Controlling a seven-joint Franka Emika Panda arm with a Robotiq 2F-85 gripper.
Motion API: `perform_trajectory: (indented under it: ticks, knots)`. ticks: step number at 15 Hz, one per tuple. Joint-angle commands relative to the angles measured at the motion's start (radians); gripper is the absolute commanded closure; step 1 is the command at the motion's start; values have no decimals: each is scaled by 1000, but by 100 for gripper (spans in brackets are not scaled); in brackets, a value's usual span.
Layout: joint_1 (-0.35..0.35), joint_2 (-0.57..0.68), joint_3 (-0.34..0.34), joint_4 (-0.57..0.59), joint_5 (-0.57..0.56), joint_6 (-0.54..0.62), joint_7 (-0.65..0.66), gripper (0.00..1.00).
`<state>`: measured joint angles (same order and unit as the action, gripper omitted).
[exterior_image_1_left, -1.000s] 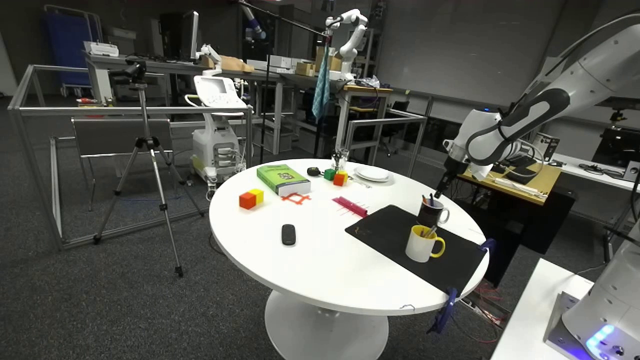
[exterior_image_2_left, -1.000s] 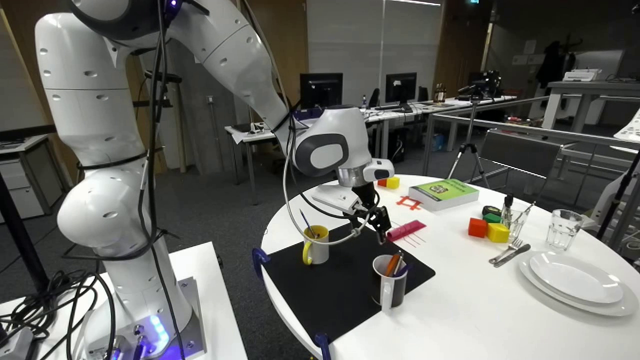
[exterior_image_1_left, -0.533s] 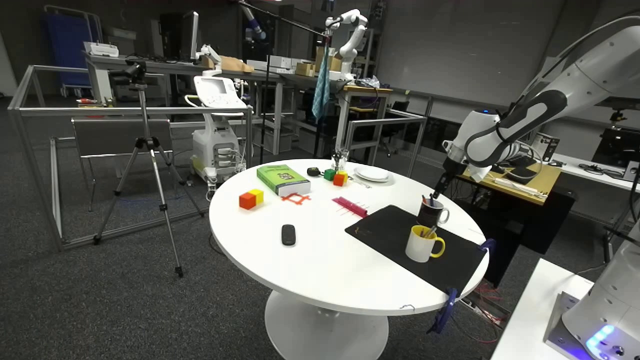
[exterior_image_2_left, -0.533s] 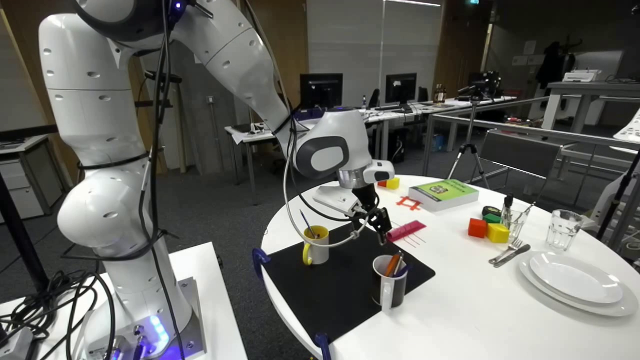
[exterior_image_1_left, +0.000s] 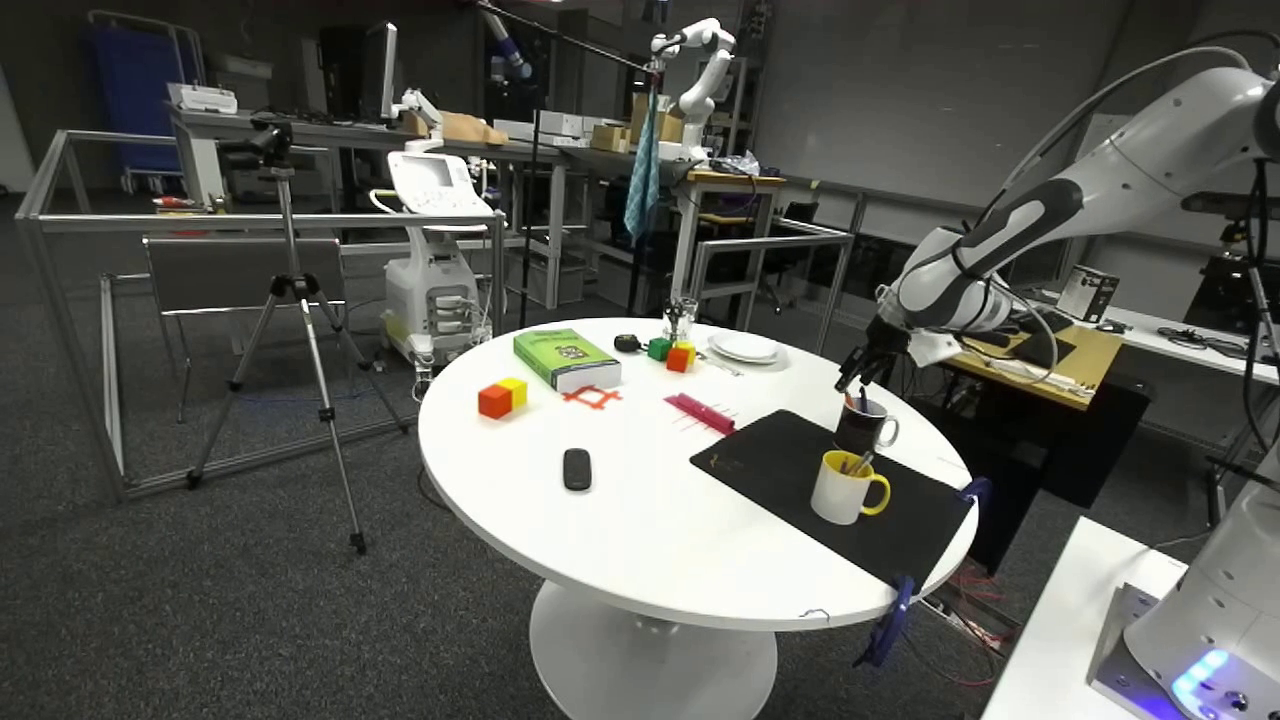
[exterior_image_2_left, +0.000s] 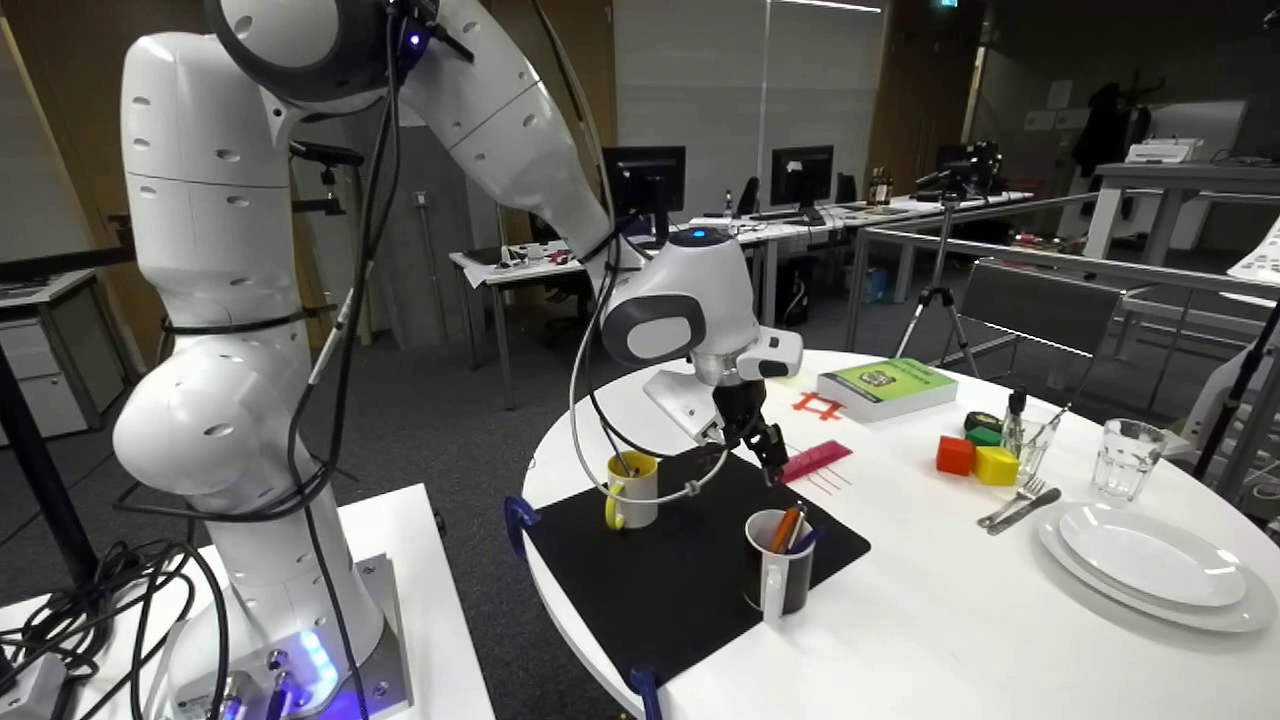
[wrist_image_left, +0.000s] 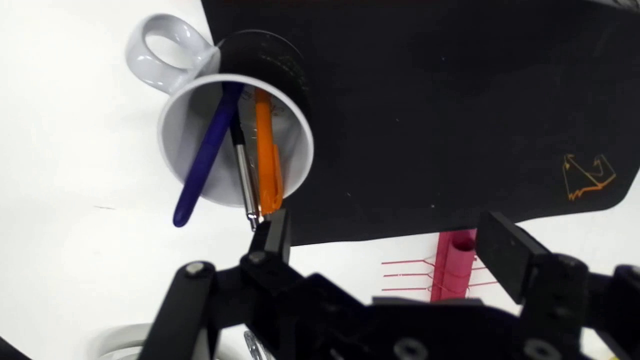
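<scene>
OK so your fingers (wrist_image_left: 510, 260) are spread wide and released, up in the air close to the dark mug (wrist_image_left: 222, 172), which stands upright at the edge of the black mat (wrist_image_left: 425, 125). In the wrist view you've got one of them right by the top ends of the orange pen (wrist_image_left: 266, 150) and the silver pen (wrist_image_left: 244, 172) in that mug, but honestly I can't tell if it touches either. The purple pen (wrist_image_left: 207, 155) leans out of the same mug, a bit farther off. The mug's white handle (wrist_image_left: 152, 72) pokes out past the mat, over the round white surface (exterior_image_1_left: 620, 530). Look down between your fingers and you'll spot part of a pink strip (exterior_image_2_left: 815, 460), lying just past the mat. Same mat also carries a yellow and white mug (exterior_image_1_left: 835, 490), closer to the arm's base (exterior_image_2_left: 265, 600), and blue clamps (exterior_image_1_left: 888, 632) sit on the surface's edge by the mat. Farther out you've got a green book (exterior_image_2_left: 885, 385), then a red block (exterior_image_2_left: 955, 455), a yellow block (exterior_image_2_left: 995, 466) and a green block (exterior_image_2_left: 985, 437) bunched together, with a fork (exterior_image_2_left: 1010, 503) and a knife (exterior_image_2_left: 1025, 512) lying between those and the stacked plates (exterior_image_2_left: 1150, 555). A drinking glass (exterior_image_2_left: 1127, 460) stands near the plates, and a dark remote-looking thing (exterior_image_1_left: 577, 470) lies well apart from your fingers
</scene>
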<state>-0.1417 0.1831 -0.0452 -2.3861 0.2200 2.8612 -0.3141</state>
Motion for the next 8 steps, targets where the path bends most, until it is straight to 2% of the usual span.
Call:
perform_trajectory:
  ticks: [1, 8]
  knots:
    - [-44, 58, 55, 76, 139, 31, -92, 0]
    - [-31, 114, 14, 118, 88, 38, -113, 0]
